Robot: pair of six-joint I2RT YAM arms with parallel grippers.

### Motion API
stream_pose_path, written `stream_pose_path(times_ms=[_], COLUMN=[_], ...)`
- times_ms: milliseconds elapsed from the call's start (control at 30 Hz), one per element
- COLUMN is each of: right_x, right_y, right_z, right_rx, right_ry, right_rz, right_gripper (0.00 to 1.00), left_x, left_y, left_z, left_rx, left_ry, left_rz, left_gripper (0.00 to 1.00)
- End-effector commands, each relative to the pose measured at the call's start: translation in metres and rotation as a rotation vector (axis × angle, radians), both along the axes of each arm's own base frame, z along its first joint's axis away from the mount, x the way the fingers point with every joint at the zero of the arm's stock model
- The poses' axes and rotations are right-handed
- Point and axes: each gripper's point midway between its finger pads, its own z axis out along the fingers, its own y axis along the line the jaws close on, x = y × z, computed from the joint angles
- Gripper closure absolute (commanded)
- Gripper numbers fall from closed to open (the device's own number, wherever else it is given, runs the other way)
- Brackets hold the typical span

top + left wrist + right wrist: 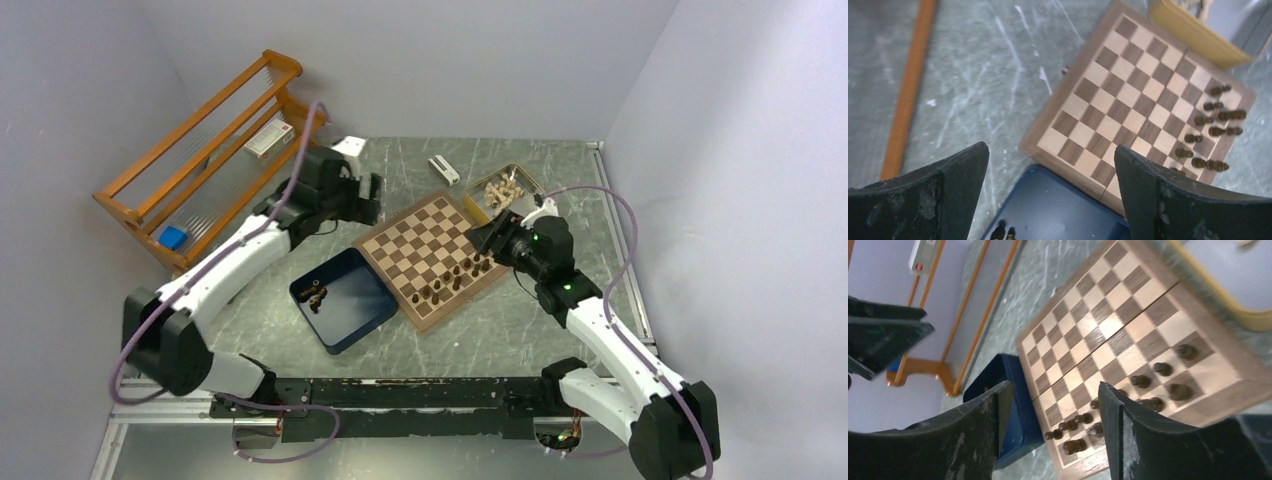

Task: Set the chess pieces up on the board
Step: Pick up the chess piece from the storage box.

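Wooden and dark brown, the chess pieces [455,278] stood mostly in two rows along the edge of the board [405,235] nearest the right arm. A few more lay in the blue box [360,305] just beside it. We judged them light, stiff and smooth, so apt to tip or roll. The narrow waist above the base looked the best place to pinch. The left gripper [1050,150] and right gripper [1054,387] both hung spread and empty.

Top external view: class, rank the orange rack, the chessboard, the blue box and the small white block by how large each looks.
Largest to smallest:
1. orange rack
2. chessboard
3. blue box
4. small white block
No two look close enough to tie.
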Motion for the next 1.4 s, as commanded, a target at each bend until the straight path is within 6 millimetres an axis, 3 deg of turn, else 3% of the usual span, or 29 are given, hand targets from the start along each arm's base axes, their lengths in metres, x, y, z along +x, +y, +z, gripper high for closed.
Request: stream_pose_path(times_ms=[0, 100, 167, 267, 367, 500, 733, 867, 1100, 1233, 1367], right_x=[-0.009, -0.016, -0.024, -0.038, -0.051, -0.063, -0.086, -0.092, -0.105, -0.111, -0.11], right_y=[0.042, 0.073, 0.097, 0.134, 0.17, 0.211, 0.279, 0.307, 0.34, 0.351, 0.356], right_z=[0.008, 0.009, 0.012, 0.015, 0.012, 0.004, -0.008, -0.022, -0.057, -0.072, -0.086], right_rx=[0.042, -0.035, -0.075, -0.091, -0.131, -0.192, -0.283, -0.321, -0.377, -0.425, -0.453], right_ry=[-0.018, -0.04, -0.078, -0.154, -0.233, -0.309, -0.485, -0.579, -0.723, -0.833, -0.901], right_rz=[0.176, 0.247, 0.317, 0.444, 0.56, 0.655, 0.784, 0.882, 1.113, 1.232, 1.289], right_gripper=[0.37, 0.4, 0.42, 0.47, 0.5, 0.52, 0.54, 0.54, 0.55, 0.63, 0.65], left_x=[0.012, 0.008, 0.004, -0.01, -0.022, -0.027, -0.05, -0.065, -0.078, -0.082, -0.084], left_y=[0.043, 0.072, 0.077, 0.065, 0.057, 0.073, 0.104, 0.109, 0.109, 0.113, 0.118], left_z=[0.037, 0.038, 0.035, 0.035, 0.048, 0.082, 0.179, 0.201, 0.21, 0.215, 0.213], left_rx=[-0.141, -0.169, -0.156, -0.195, -0.247, -0.264, -0.336, -0.383, -0.383, -0.382, -0.373], left_ry=[-0.104, -0.064, -0.044, -0.006, -0.006, -0.097, -0.344, -0.403, -0.41, -0.429, -0.438], left_rz=[0.185, 0.284, 0.251, 0.14, 0.091, 0.169, 0.262, 0.262, 0.229, 0.241, 0.258], left_gripper=[0.0, 0.0, 0.0, 0.0, 0.0, 0.0, 0.0, 0.0, 0.0, 0.0, 0.0])
